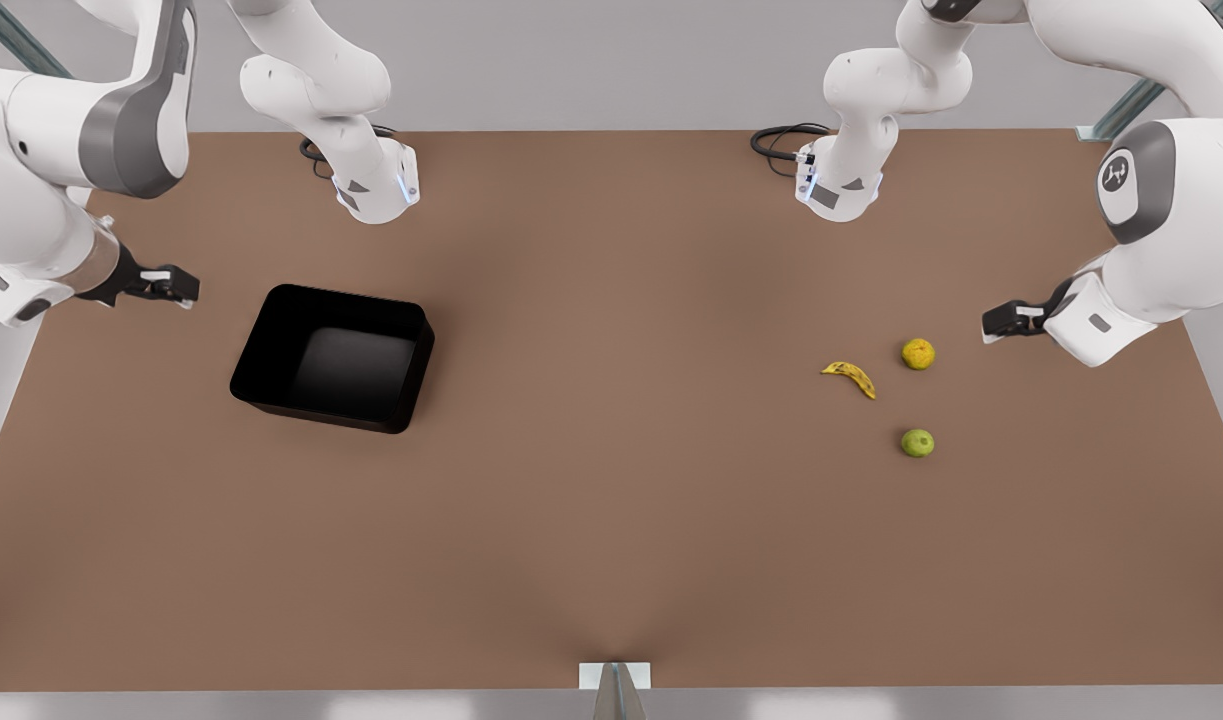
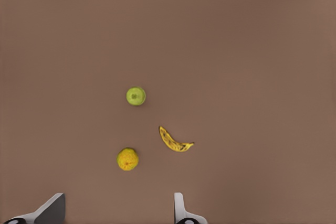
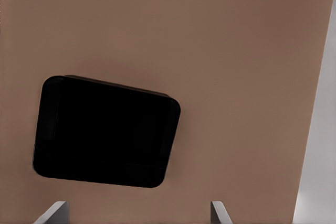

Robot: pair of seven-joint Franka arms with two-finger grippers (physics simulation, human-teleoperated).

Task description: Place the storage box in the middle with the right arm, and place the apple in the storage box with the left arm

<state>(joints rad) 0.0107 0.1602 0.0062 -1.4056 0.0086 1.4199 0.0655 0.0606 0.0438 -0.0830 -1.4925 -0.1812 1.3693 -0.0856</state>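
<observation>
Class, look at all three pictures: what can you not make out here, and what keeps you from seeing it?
- Storage box, right wrist view: its inside is uniformly black, so floor and walls merge.
- Left gripper, left wrist view: the picture edge cuts off everything but the fingertips.
- Right gripper, right wrist view: likewise cut off.

So on my table [image 1: 611, 560] there's plain brown top all over, with a grey floor showing past its edges. Over on the front view's right sit two bits of fruit I'm not after. A spotted yellow banana [image 1: 850, 377] lies flat, curved, with dark marks along it. Just beside it, further to the front view's right and a bit farther back, is a round yellow-orange fruit [image 1: 918, 353]; the two are close but not touching. From my left wrist camera I see the same banana [image 2: 175, 140] and the yellow-orange fruit [image 2: 127, 159] lying apart. At the near edge there's a small white bracket [image 1: 614, 676]. Black cables [image 1: 783, 141] loop at the far edge.
</observation>
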